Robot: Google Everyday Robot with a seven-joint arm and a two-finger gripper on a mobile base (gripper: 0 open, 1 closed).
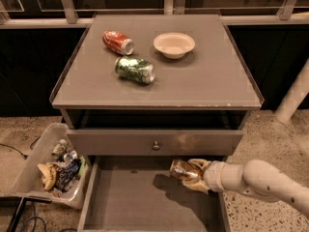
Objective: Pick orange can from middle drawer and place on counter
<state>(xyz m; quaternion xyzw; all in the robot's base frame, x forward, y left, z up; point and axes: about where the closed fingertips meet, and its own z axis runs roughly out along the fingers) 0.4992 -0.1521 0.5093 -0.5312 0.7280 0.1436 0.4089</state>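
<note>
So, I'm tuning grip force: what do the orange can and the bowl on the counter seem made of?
The orange can: thin metal, probably aluminium, glossy with a silver end, held by the gripper over the middle drawer. The bowl: matte cream, likely paper or plastic; the look leaves it open.

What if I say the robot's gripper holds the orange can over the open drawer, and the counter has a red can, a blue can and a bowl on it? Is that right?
Almost. The camera view shows a green can, not blue. The rest stands: the gripper holds the orange can over the middle drawer, and the red can and bowl sit on the counter.
</note>
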